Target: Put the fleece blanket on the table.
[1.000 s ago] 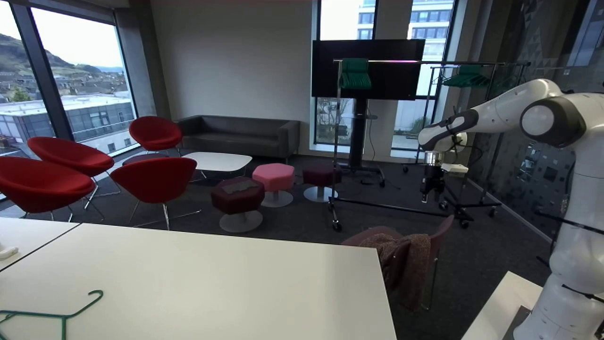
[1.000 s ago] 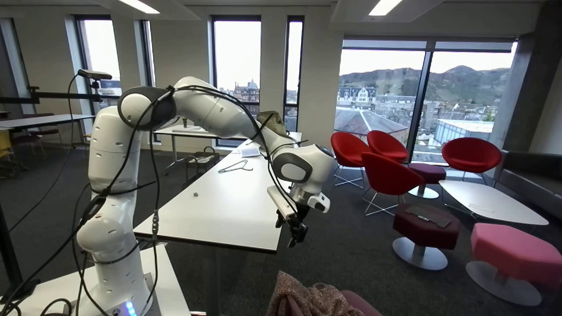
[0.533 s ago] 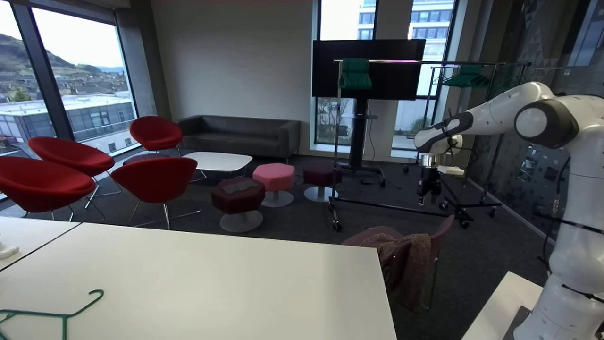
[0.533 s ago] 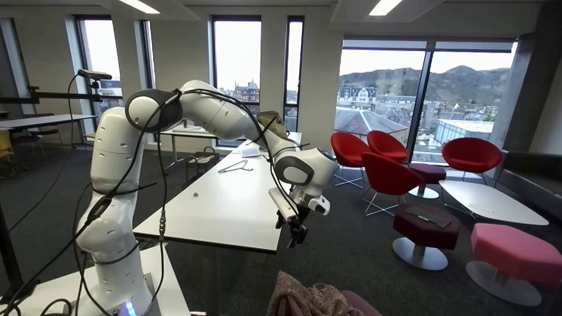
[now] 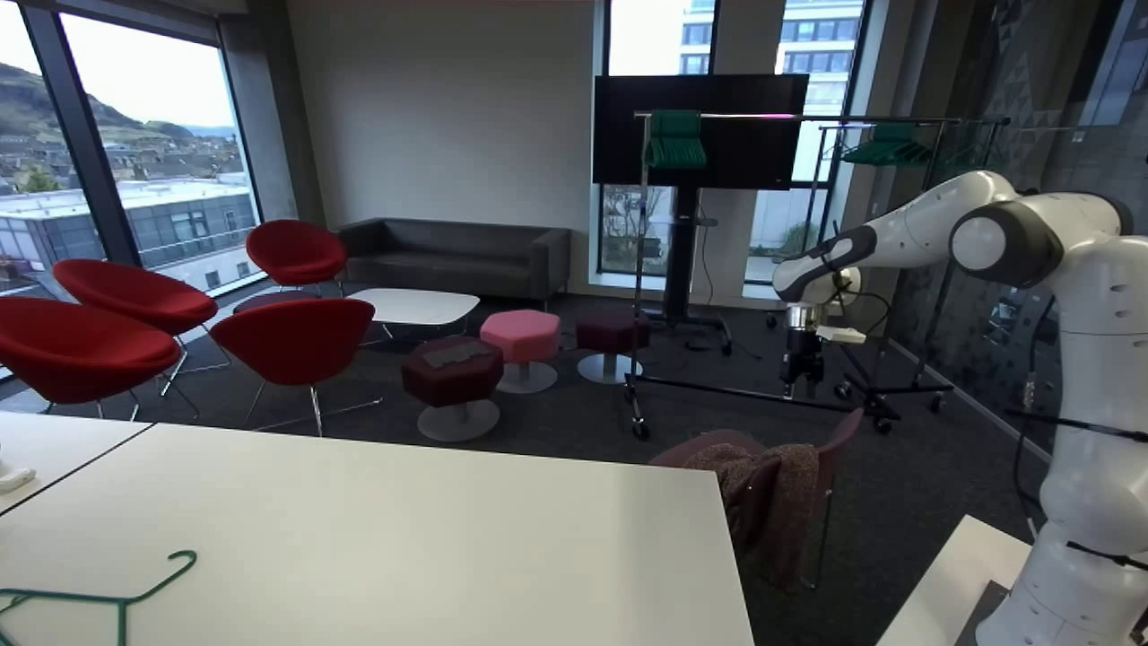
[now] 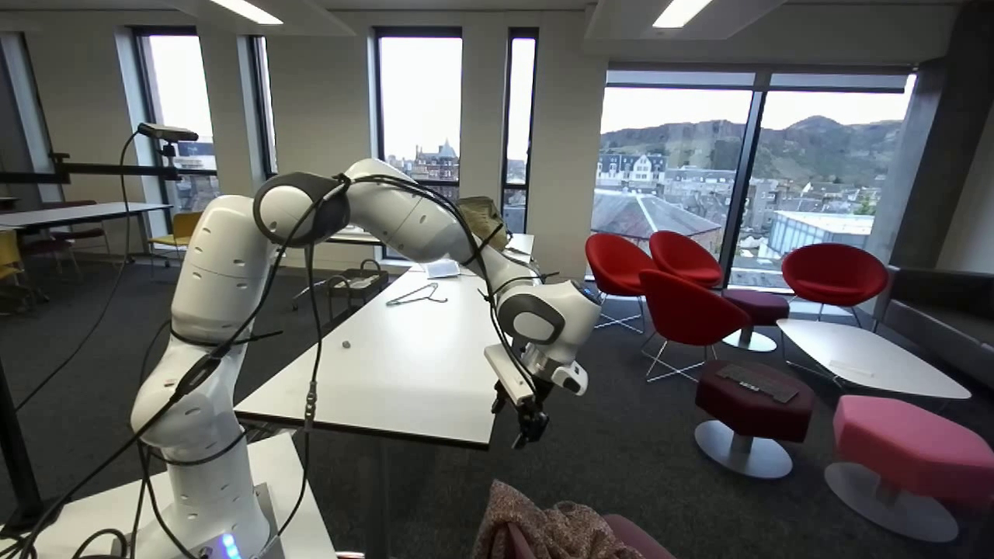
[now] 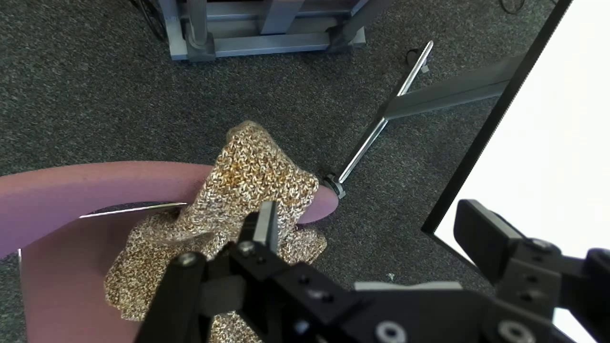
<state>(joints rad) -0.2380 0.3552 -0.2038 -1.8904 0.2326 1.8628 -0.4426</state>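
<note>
The brownish knitted fleece blanket point(image 5: 794, 502) hangs in folds over a mauve chair point(image 5: 841, 444) beside the large table. Only its upper part point(image 6: 543, 532) shows at the bottom of an exterior view. The large cream-white table point(image 5: 404, 529) also shows in the other outside picture point(image 6: 404, 373). My gripper point(image 5: 800, 388) is in the air above and beyond the chair, near the table's corner point(image 6: 514, 425). In the wrist view my open, empty jaws point(image 7: 371, 221) are wide apart. The left finger overlaps the blanket point(image 7: 250, 176); the right overlaps the table corner point(image 7: 533, 157).
A green hanger point(image 5: 90, 597) lies on the table. A clothes rack point(image 5: 639, 269) stands behind the chair. Maroon point(image 5: 453, 370) and pink point(image 5: 520, 335) stools and red chairs stand farther off. The chair's backrest point(image 7: 119, 183) rises under the blanket.
My arm has come forward and down, and the gripper is slightly lower and shifted a little towards the chair. The blanket, chair and table have not moved.
</note>
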